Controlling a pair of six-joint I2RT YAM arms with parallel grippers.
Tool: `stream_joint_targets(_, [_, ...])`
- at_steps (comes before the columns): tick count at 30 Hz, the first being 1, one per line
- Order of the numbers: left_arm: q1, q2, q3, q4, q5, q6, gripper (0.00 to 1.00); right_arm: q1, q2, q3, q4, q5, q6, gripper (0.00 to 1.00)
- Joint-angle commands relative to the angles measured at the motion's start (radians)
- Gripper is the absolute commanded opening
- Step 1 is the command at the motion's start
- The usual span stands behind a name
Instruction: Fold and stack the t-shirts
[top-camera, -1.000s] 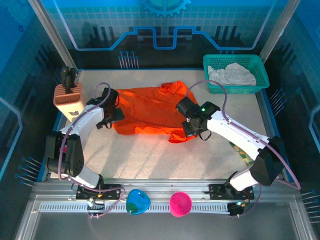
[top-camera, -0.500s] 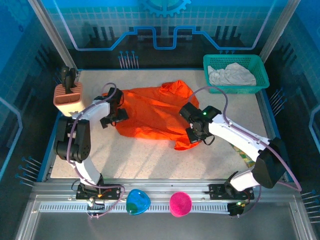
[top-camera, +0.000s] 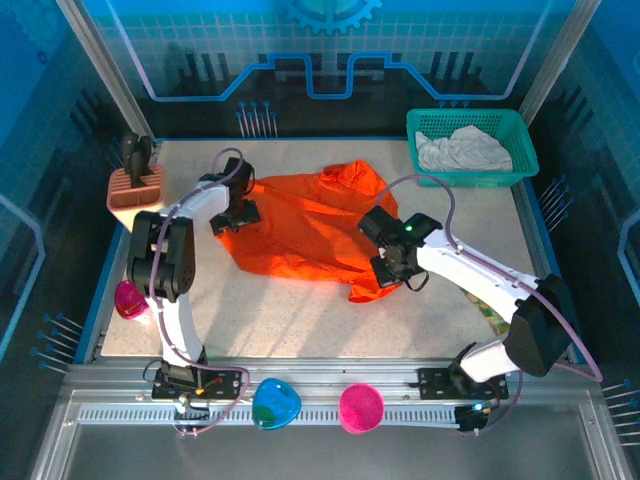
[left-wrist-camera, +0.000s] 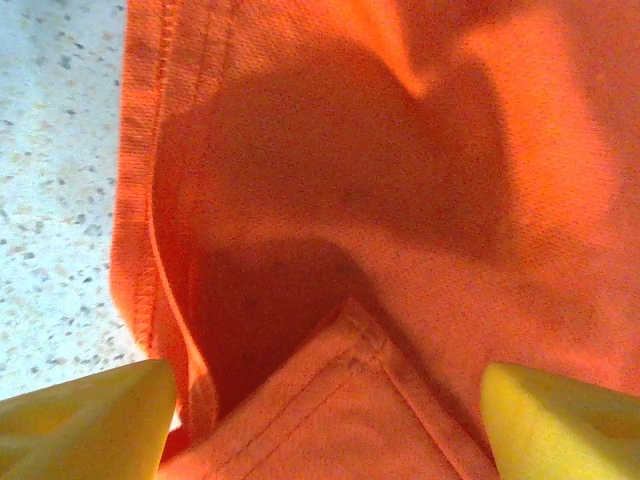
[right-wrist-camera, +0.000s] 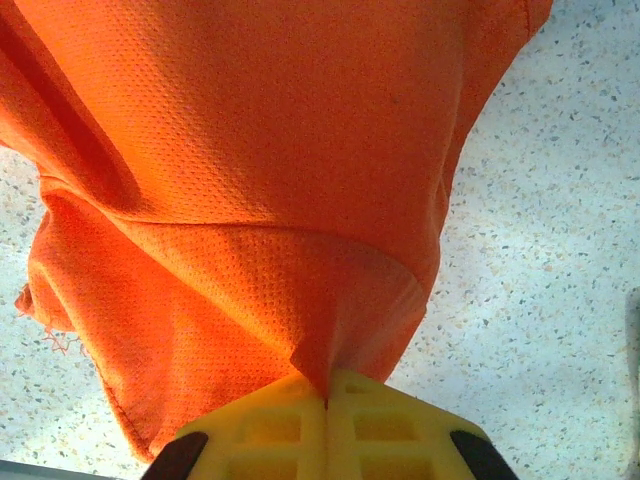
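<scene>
Orange t-shirt lies rumpled across the middle of the speckled counter. At its far-left edge the left tool has its fingers spread apart, with a hemmed fold lying loose between them. The right tool is pressed together on the shirt's near-right corner, pinching the cloth. A pale t-shirt sits bunched in the teal basket at the far right.

orange t-shirt between parted fingers
</scene>
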Motion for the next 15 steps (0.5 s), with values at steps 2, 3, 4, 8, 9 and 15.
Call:
stream_joint_targets(2, [0.009, 0.035, 0.025, -0.047, -0.016, 0.027, 0.77, -0.012, -0.013, -0.012, -0.011, -0.014, -0.002, 0.0])
stream_joint_targets(3, [0.009, 0.038, 0.025, -0.046, -0.015, 0.028, 0.75, -0.012, -0.014, -0.014, -0.011, -0.014, -0.002, 0.0])
stream_joint_targets(4, [0.009, 0.041, 0.028, -0.047, -0.013, 0.029, 0.71, -0.012, -0.017, -0.014, -0.011, -0.014, -0.002, 0.0])
stream_joint_targets(8, [0.009, 0.026, 0.027, -0.04, -0.009, 0.036, 0.33, -0.013, -0.019, -0.012, -0.015, -0.014, -0.003, 0.0])
stream_joint_targets(9, [0.009, 0.016, 0.027, -0.037, -0.011, 0.037, 0.23, -0.014, -0.021, -0.012, -0.017, -0.014, -0.003, 0.0])
stream_joint_targets(15, [0.009, -0.072, 0.044, -0.067, -0.032, 0.062, 0.0, -0.015, -0.033, -0.027, -0.003, -0.017, -0.002, 0.0])
